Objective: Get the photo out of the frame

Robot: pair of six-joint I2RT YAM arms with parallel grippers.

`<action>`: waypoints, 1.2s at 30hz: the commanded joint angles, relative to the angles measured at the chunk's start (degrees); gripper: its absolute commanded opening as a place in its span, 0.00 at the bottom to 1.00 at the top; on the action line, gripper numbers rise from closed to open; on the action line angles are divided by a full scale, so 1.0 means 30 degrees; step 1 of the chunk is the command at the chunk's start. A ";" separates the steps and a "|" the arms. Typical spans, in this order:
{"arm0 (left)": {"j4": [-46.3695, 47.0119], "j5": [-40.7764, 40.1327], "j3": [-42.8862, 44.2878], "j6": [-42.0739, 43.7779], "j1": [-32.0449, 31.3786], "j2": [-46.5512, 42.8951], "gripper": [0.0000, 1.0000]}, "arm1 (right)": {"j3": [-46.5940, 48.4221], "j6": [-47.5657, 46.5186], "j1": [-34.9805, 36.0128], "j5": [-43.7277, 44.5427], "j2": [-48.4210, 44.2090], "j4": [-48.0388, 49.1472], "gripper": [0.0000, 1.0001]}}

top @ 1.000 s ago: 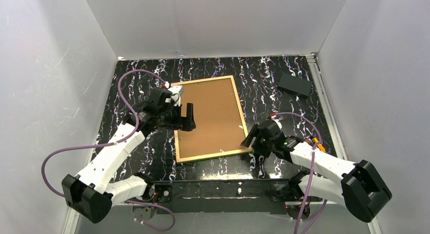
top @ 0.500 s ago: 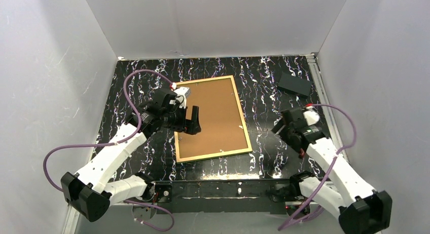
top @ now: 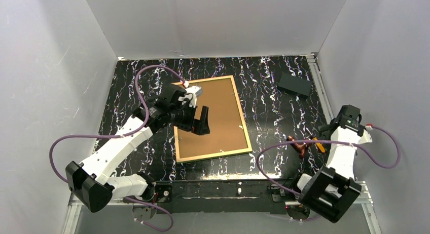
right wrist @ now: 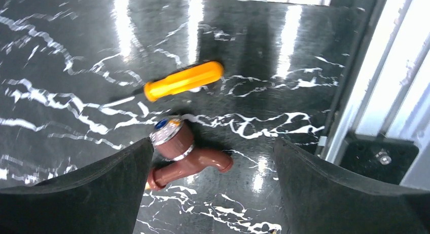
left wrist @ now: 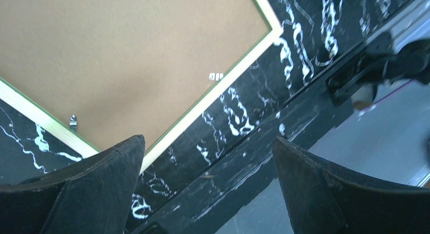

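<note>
Hovering left gripper (left wrist: 207,145) (jaws apart)

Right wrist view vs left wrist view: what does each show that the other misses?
Only right wrist: an orange-handled screwdriver and a brown pipe fitting. Only left wrist: the frame, back side up, with its brown backing and small metal clips. Both: the black marbled table and an open gripper in the foreground: right gripper, left gripper.
</note>
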 commanded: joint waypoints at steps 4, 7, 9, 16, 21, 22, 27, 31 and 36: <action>-0.2210 -0.1488 -0.0442 0.1933 -0.1736 -0.0260 0.98 | 0.0920 0.3344 -0.2869 -0.1134 0.1395 -0.0989 0.97; -0.2263 -0.1790 -0.0454 0.1761 -0.1748 -0.0314 0.98 | 0.0842 0.4315 -0.2896 -0.1035 0.1571 -0.0551 0.97; -0.2268 -0.1910 -0.0475 0.1723 -0.1754 -0.0382 0.98 | 0.0832 0.4775 -0.2892 -0.1195 0.1924 -0.0255 0.97; -0.2551 -0.2606 -0.0372 0.1996 -0.1747 -0.0680 0.98 | 0.1226 0.6179 -0.2885 -0.0979 0.3661 0.0307 0.94; -0.2721 -0.2915 -0.0301 0.2171 -0.1765 -0.0769 0.98 | 0.1886 0.6543 -0.2879 -0.0862 0.5612 0.0548 0.91; -0.2743 -0.2962 -0.0267 0.2211 -0.1792 -0.0775 0.98 | 0.1973 0.6619 -0.2899 -0.0868 0.6026 0.0494 0.90; -0.2869 -0.3198 -0.0227 0.2336 -0.1799 -0.0704 0.98 | 0.2206 0.6996 -0.2883 -0.1033 0.7878 0.0242 0.87; -0.2906 -0.3328 -0.0186 0.2366 -0.1797 -0.0601 0.98 | 0.1681 0.7186 -0.2867 -0.1287 0.8653 0.0861 0.84; -0.2957 -0.3606 -0.0172 0.2425 -0.1796 -0.0571 0.98 | 0.1102 0.7412 -0.2369 -0.0244 0.9345 0.1221 0.71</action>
